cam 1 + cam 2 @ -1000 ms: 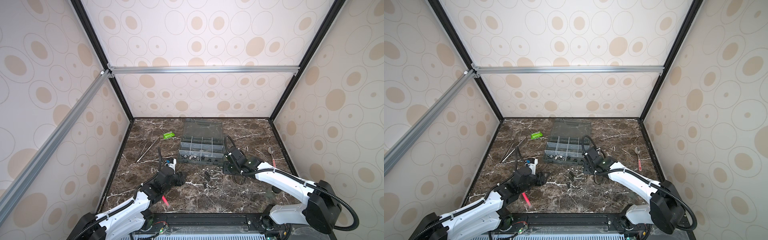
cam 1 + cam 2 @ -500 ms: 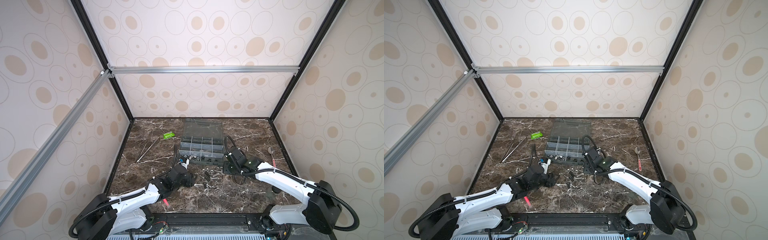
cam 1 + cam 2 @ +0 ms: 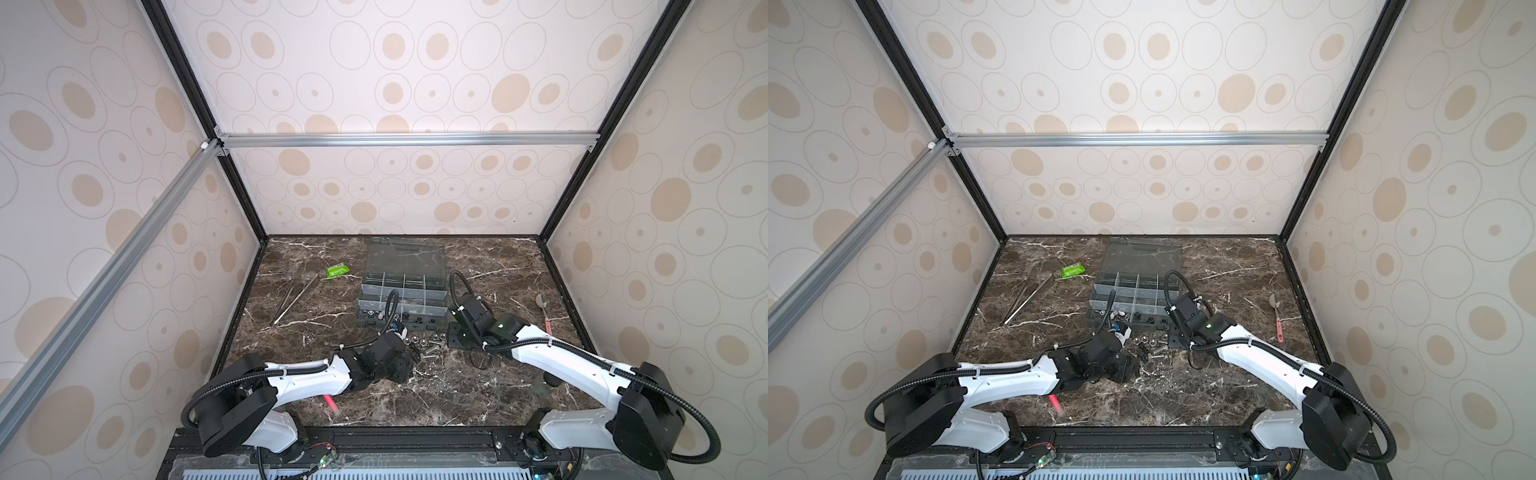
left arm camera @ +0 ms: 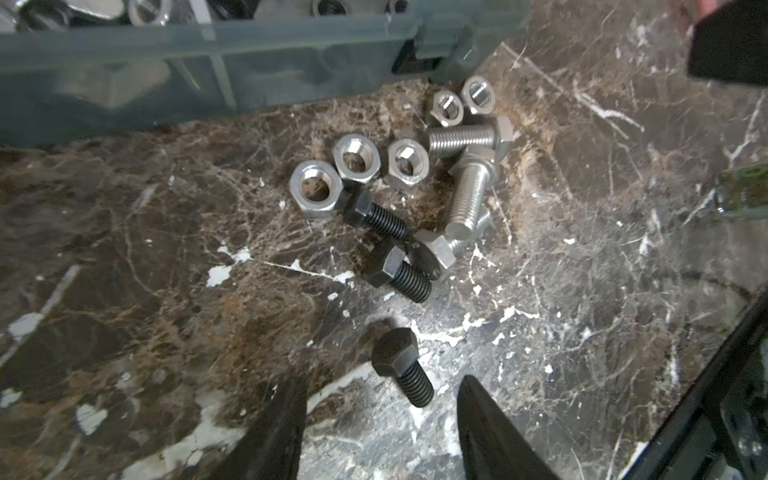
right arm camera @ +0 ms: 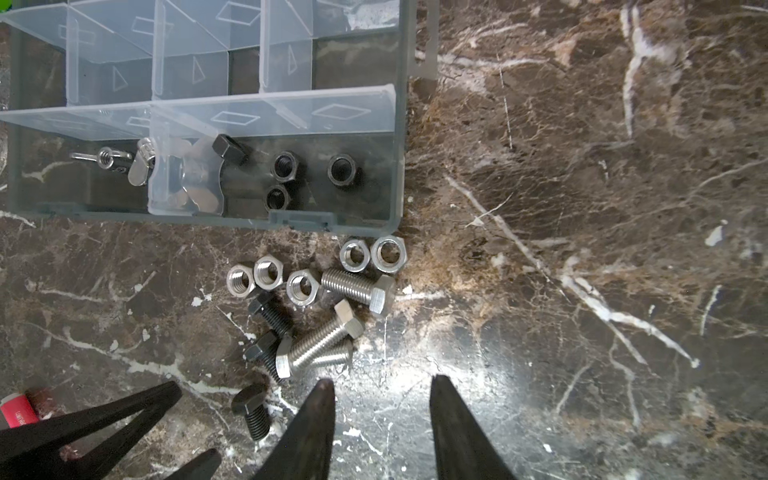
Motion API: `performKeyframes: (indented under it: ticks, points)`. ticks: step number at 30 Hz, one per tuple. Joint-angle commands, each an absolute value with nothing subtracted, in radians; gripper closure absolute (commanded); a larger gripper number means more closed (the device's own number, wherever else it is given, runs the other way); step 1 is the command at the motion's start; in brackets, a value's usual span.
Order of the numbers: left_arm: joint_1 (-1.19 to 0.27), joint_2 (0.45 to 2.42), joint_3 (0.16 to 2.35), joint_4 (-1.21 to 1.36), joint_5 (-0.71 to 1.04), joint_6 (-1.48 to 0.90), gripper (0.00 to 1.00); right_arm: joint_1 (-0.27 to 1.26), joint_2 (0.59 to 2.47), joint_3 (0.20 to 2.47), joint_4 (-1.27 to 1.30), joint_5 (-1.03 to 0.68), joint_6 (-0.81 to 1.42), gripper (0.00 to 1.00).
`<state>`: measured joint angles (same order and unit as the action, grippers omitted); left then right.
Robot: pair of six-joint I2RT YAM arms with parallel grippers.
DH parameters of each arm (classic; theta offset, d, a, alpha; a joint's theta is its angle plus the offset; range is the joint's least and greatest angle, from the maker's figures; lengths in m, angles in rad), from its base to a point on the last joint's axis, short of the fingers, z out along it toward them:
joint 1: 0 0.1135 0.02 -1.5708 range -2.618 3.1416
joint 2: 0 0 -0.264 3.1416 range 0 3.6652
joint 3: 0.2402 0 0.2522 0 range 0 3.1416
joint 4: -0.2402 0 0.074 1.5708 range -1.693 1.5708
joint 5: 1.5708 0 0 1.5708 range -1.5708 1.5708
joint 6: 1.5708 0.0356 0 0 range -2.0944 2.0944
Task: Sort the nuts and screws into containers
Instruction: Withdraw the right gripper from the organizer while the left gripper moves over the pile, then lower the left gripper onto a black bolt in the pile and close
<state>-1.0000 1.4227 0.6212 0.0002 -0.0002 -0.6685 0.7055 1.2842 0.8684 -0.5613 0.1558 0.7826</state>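
Screws (image 5: 328, 334) and nuts (image 5: 268, 272) lie heaped on the marble tabletop (image 5: 582, 208), just beside the containers (image 5: 398, 124). Our left gripper (image 4: 378, 380) has its jaws apart, close to a lone black screw (image 4: 401, 365). Our right gripper (image 5: 380, 379) is also spread and holds nothing.

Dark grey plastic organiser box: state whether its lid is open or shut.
Open: clear hinged lid lies back behind the uncovered compartments.

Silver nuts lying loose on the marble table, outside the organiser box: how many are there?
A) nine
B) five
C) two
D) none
B: the right wrist view shows five silver nuts on the table, three in a row and two by the corner of the organiser box.
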Motion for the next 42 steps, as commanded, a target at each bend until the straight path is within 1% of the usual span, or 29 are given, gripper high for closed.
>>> performKeyframes:
  ticks: [1, 8, 16, 28, 33, 42]
  points:
    - [-1.026, 1.454, 0.673, -0.052, -0.034, -0.646, 0.42, 0.705, 1.254, 0.847, -0.589, 0.177, 0.808, 0.59]
    - [-1.076, 1.538, 0.730, -0.093, -0.063, -0.646, 0.43, 0.705, 1.238, 0.833, -0.590, 0.180, 0.817, 0.59]
    - [-1.097, 1.607, 0.774, -0.171, -0.137, -0.662, 0.45, 0.705, 1.235, 0.828, -0.591, 0.180, 0.818, 0.59]
    - [-1.097, 1.600, 0.751, -0.236, -0.244, -0.695, 0.51, 0.705, 1.246, 0.832, -0.588, 0.179, 0.816, 0.59]
    - [-1.097, 1.600, 0.740, -0.195, -0.217, -0.677, 0.57, 0.704, 1.256, 0.833, -0.582, 0.173, 0.818, 0.59]
    - [-1.097, 1.617, 0.721, -0.178, -0.184, -0.666, 0.78, 0.705, 1.243, 0.824, -0.588, 0.184, 0.819, 0.59]
